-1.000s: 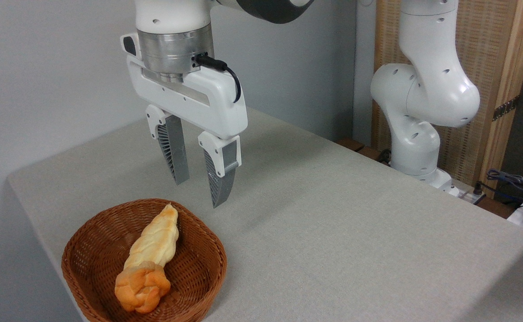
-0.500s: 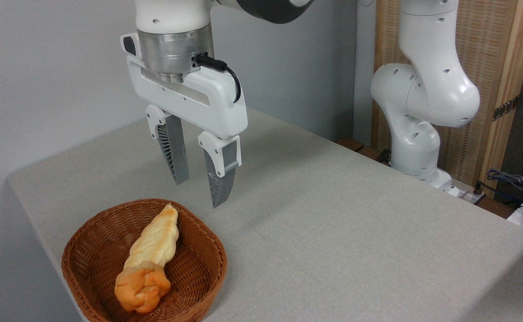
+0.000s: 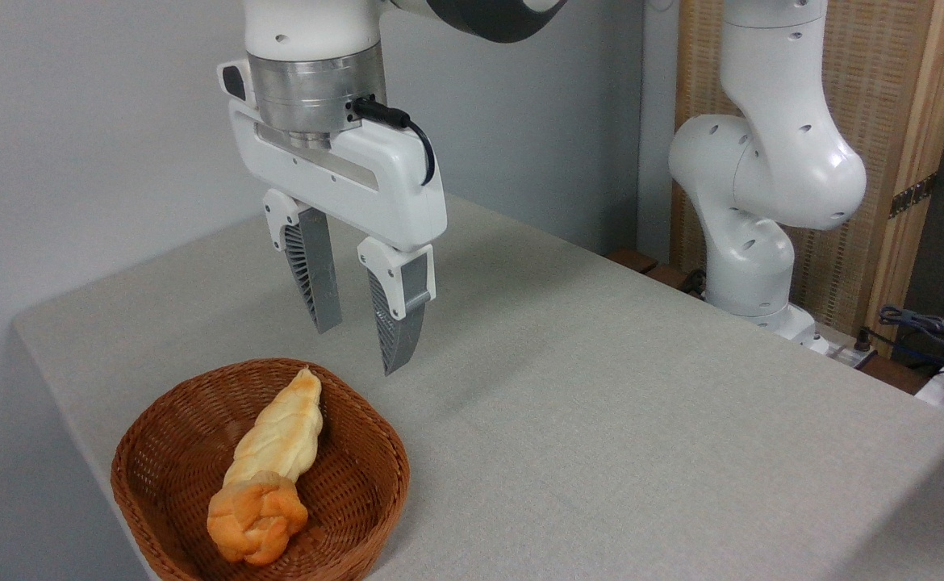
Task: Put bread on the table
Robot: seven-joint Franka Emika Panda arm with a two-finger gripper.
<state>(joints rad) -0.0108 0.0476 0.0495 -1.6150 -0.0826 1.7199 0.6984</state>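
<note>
Your gripper hangs above the table, just past the basket's far rim, fingers spread apart with nothing between them. The bun sits at the near end of the basket, looks like it's touching the long loaf, hard to say

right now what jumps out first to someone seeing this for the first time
The open end effector hangs in the air above the table, just behind the brown wicker basket at the lower left. In the basket lie a small orange-brown knotted bun at the front and a long pale braided loaf touching it behind.
</note>
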